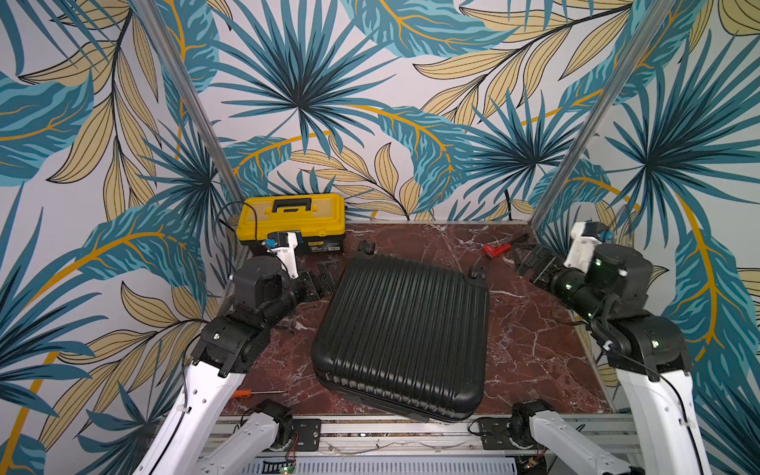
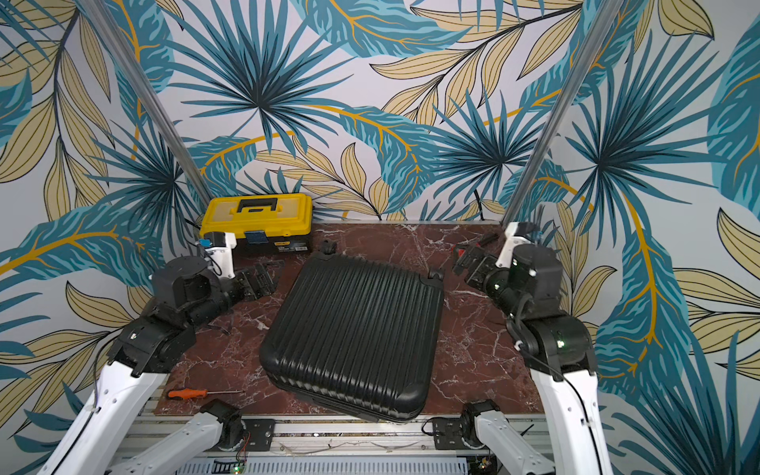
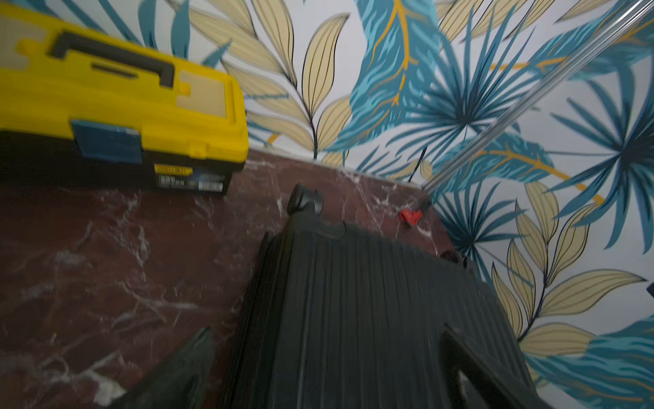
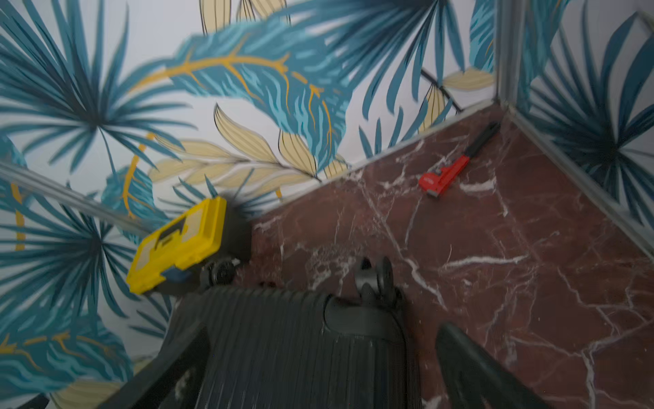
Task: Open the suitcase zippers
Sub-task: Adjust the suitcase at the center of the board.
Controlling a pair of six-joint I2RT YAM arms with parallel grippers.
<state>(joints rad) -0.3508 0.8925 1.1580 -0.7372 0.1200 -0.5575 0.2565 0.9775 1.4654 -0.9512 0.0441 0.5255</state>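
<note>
Jaws wide apart and empty, the left gripper [image 1: 318,283] hangs near the far left corner of the suitcase [image 1: 403,333]. The right gripper [image 1: 530,263] is likewise spread and holds nothing, off the case's far right wheel. The suitcase lies flat and closed in the middle of the marble table [image 1: 534,329], ribbed face up, wheels toward the back wall. Its zippers [image 1: 411,405] show as a thin seam along the near rim (pulls too small to make out). A yellow-lidded toolbox [image 1: 292,218] sits back left, a red wrench [image 1: 495,249] back right and an orange-handled screwdriver [image 1: 242,393] front left.
</note>
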